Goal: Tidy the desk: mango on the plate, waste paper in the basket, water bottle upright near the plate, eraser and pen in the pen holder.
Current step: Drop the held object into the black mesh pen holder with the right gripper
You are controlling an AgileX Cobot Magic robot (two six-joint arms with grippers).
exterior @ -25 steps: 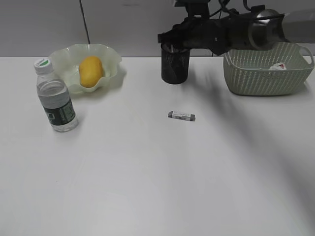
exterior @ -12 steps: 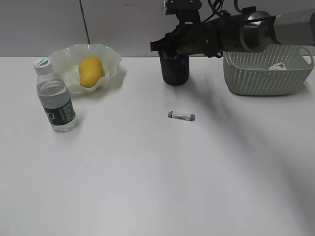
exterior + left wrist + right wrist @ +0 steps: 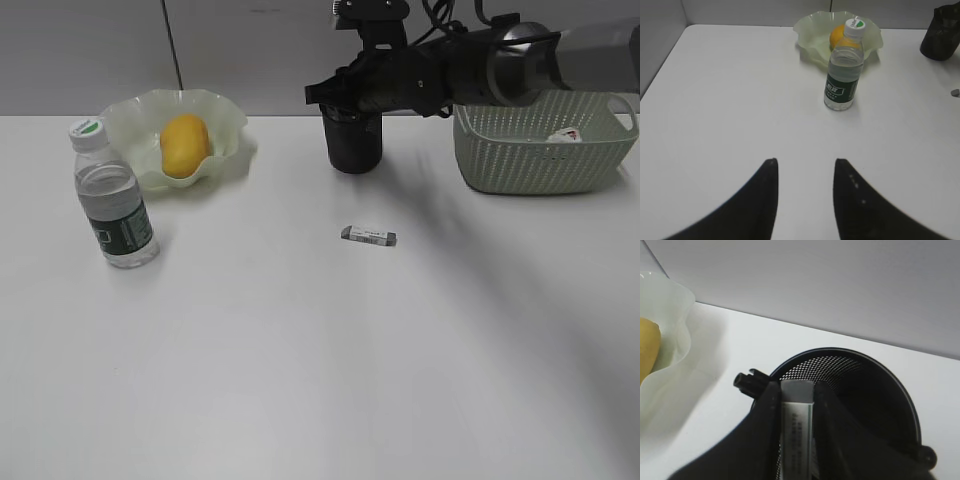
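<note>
Jaws of the right gripper are closed narrowly on a slim grey item with small print, one dark finger pressing each long side. The right wrist view does not show enough of this item to identify it. The clamped item is positioned at the near rim of the pen holder, over its open mouth, and the mesh inner wall is visible behind it. In the exterior view the right gripper sits directly above the pen holder, which stands at the rear of the desk between the plate and the basket. Jaws of the left gripper are spread apart with nothing between them, and this gripper is positioned above bare tabletop, well apart from all objects. The mango lies inside the plate. The water bottle stands upright, cap on, just beside the plate on its front-left side. The waste paper rests inside the basket at the right rear. The eraser lies flat on the open desk, in front of the pen holder and apart from it.
</note>
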